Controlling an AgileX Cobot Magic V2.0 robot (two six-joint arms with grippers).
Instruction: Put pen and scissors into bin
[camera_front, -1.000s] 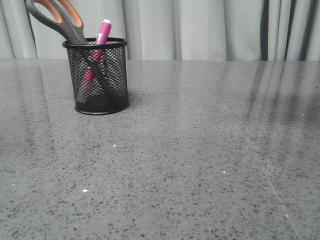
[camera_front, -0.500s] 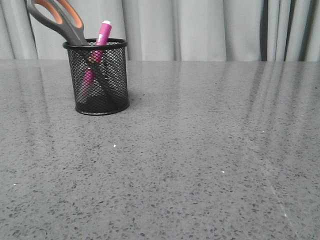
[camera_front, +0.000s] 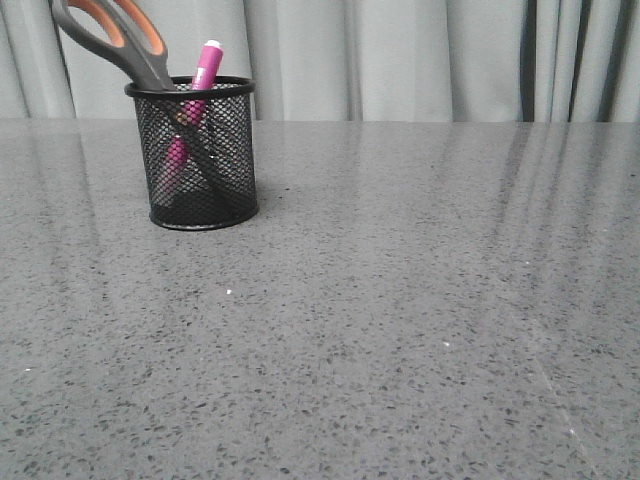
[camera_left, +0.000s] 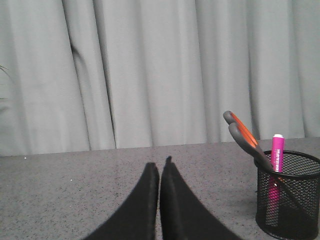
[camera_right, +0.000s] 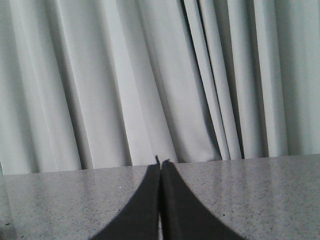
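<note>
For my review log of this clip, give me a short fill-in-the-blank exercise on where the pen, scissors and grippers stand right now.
1. The pen stands inside the ____ with its white tip up.
2. The scissors rest in the bin with their ____ sticking out above the rim.
3. The left gripper is shut and holds ____.
4. The right gripper has its fingers ____.

Missing words: bin; handles; nothing; shut

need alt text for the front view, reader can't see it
A black mesh bin stands upright at the far left of a grey speckled table, holding scissors and a pink pen that lean apart above its rim. Grey curtains hang behind.
</note>
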